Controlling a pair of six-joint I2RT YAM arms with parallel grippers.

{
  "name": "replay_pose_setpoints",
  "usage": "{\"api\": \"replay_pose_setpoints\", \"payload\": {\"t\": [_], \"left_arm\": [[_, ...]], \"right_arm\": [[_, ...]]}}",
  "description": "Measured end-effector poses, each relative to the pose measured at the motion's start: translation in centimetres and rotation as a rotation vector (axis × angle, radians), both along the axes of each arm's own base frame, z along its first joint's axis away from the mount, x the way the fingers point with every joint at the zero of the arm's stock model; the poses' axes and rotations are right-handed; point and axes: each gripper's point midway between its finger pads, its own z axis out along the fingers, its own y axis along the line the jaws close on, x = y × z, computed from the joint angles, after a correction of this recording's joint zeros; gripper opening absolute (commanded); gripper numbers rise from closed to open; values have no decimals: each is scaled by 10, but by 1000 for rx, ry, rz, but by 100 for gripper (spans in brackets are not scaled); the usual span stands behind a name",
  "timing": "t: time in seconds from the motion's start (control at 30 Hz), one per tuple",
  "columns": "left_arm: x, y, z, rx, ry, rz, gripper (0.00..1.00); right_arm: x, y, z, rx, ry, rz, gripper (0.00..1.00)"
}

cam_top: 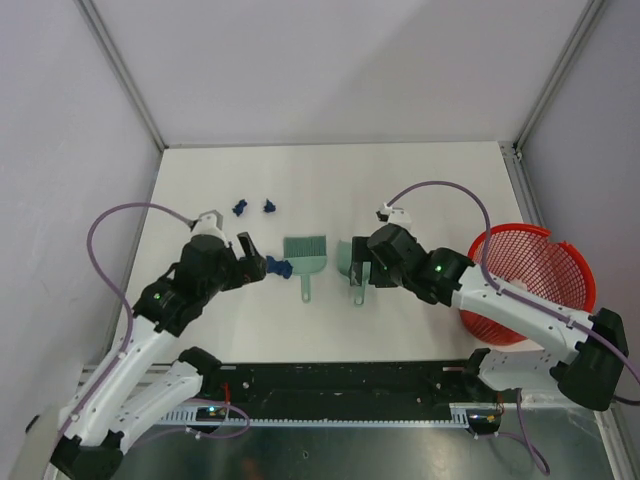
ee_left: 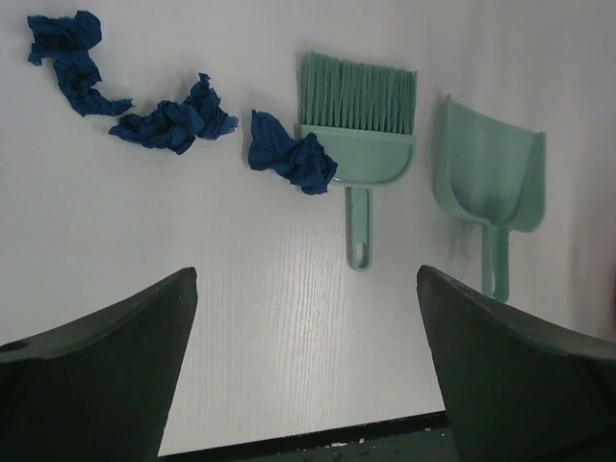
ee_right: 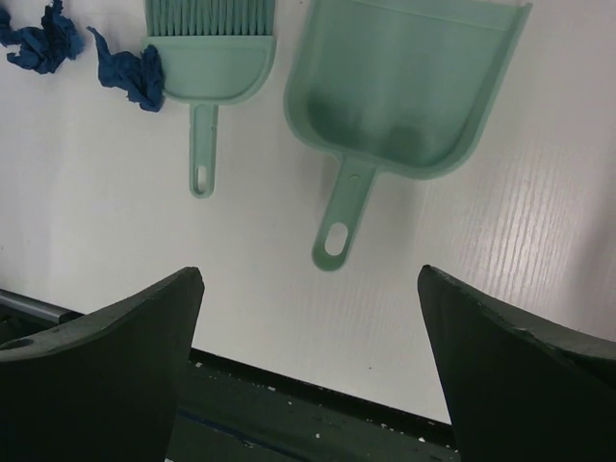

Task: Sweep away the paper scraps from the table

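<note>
Well inside table [cam_top: 420,190] edges: paper scraps [ee_left: 173,125] left of brush [cam_top: 303,255].

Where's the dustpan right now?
Near the middle of the top view, the dustpan lies on the table just right of the brush, with the red basket farther right.

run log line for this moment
left tool open, empty | right tool open, empty | brush, dustpan on table, ungrasped | three paper scraps unswept

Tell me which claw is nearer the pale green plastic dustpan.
Right. The right claw hangs over the dustpan; the left claw sits beyond the pale green brush, beside a crumpled dark blue paper scrap.
</note>
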Motion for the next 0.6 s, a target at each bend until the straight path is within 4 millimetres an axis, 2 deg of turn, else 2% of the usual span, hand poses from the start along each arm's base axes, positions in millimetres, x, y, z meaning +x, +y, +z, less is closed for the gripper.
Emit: {"api": "replay_pose_setpoints", "payload": {"t": [0.13, 0.37, 0.6], "left_arm": [[6, -10, -17, 40, 60, -2, 100], [7, -31, -61, 160, 198, -46, 99], [9, -55, -97, 277, 293, -112, 96]], "right_arm": [[-3, -5, 8, 12, -12, -2, 99], [-6, -14, 26, 42, -46, -13, 99], [-9, -21, 29, 37, -48, -23, 99]]}}
